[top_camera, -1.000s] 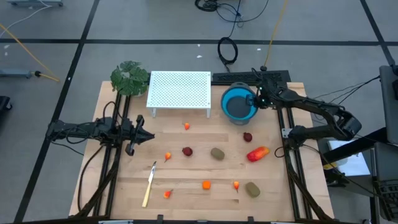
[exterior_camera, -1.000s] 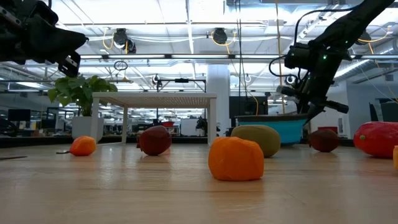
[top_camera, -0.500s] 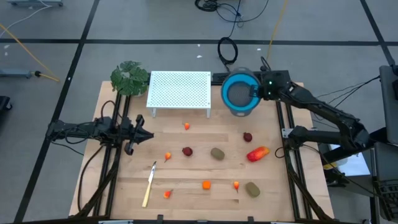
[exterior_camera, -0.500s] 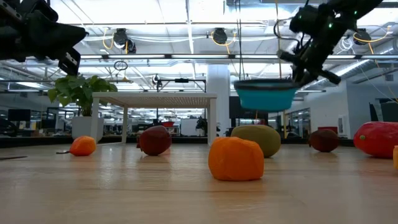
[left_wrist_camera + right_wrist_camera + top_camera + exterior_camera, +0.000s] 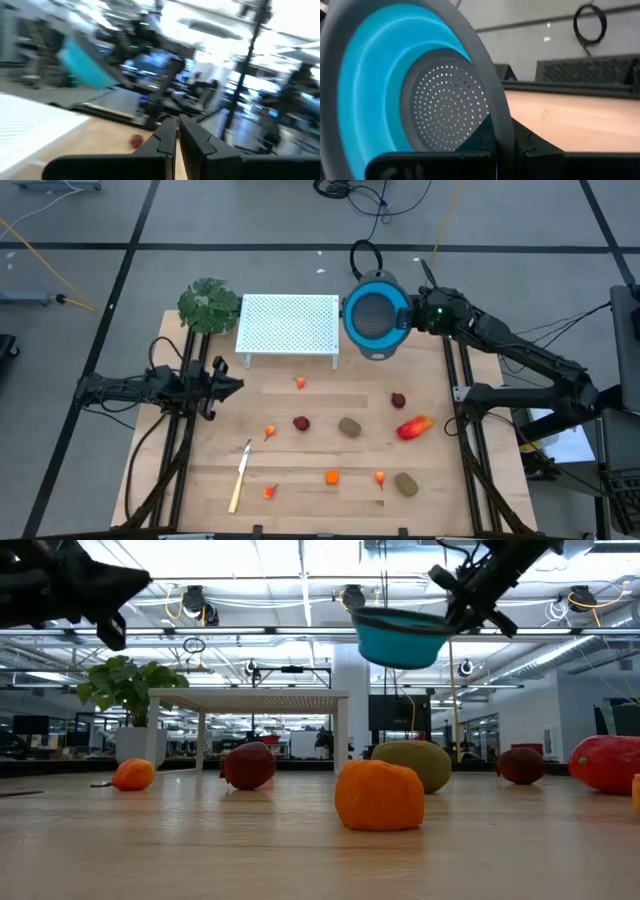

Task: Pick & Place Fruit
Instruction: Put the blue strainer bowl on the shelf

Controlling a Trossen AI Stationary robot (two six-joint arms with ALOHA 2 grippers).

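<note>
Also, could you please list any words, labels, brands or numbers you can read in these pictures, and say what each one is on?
None can be read.
The blue colander, white rack, fruit, knife and table show no print.
Screens in the room behind, in the low view, are too blurred to read.

I count five tiny orange pieces (image 5: 332, 476), two dark red round pieces (image 5: 301, 422), two olive-brown ovals (image 5: 349, 426) and one larger red-orange piece (image 5: 414, 426) on the worktop (image 5: 300, 500). I also log one blue colander (image 5: 376, 317), one white perforated rack (image 5: 288, 324), one knife (image 5: 240, 475) and one leafy plant (image 5: 209, 304).
</note>
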